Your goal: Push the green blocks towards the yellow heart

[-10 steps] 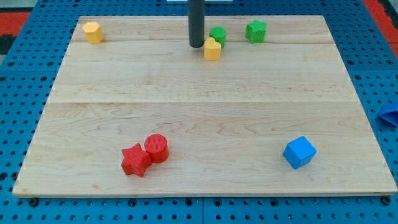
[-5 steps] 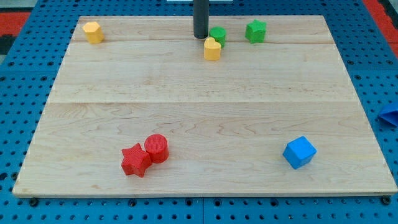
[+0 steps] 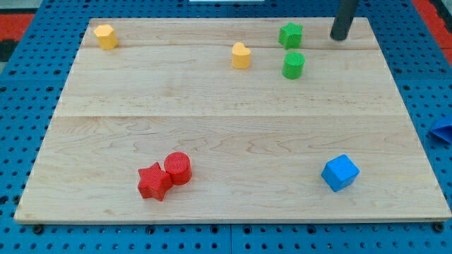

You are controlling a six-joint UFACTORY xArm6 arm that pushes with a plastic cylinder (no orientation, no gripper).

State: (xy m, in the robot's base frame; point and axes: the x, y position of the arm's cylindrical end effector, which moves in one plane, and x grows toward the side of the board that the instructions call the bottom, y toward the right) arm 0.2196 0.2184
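Camera view: my tip (image 3: 340, 38) right of green star (image 3: 290, 34), apart.

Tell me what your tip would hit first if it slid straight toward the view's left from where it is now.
Probably the green star. My tip sits to its right at about the same height in the view, with bare board between them. The green cylinder lies lower, likely off that line.

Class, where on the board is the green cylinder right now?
The green cylinder sits near the view's top, right of centre, just below the green star and to the right of the yellow heart, touching neither.
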